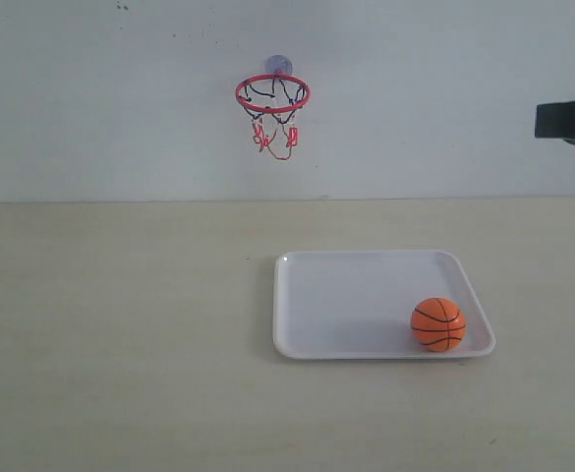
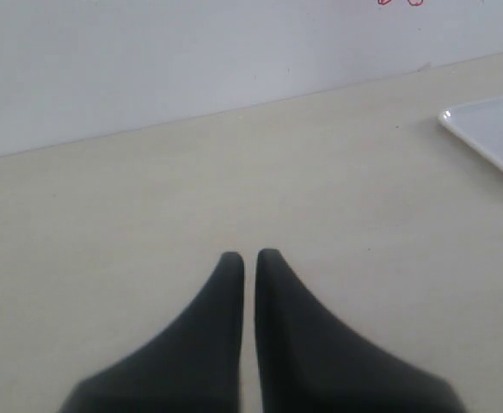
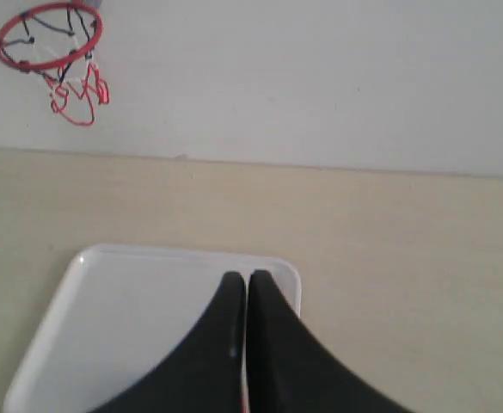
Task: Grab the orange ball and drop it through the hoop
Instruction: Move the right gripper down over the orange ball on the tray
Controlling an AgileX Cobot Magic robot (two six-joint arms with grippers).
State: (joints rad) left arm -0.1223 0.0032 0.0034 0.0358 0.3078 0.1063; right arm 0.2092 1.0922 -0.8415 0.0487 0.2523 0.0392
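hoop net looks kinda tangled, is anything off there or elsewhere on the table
Only slightly. The net of the hoop hangs in loose, uneven red loops bunched below the rim, but the rim itself looks level. The orange ball rests in the white tray near one corner. Nothing looks spilled or damaged.

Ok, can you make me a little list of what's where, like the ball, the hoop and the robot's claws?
ball: orange ball, lying in the white tray, near its right front corner in the exterior view
hoop: hoop, red ring, stuck high on the wall, nothing in it
left claw: left claw, shut, holding nothing, over the table
right claw: right claw, shut, holding nothing, off to the right of the tray in the exterior view
job: ball not picked up yet
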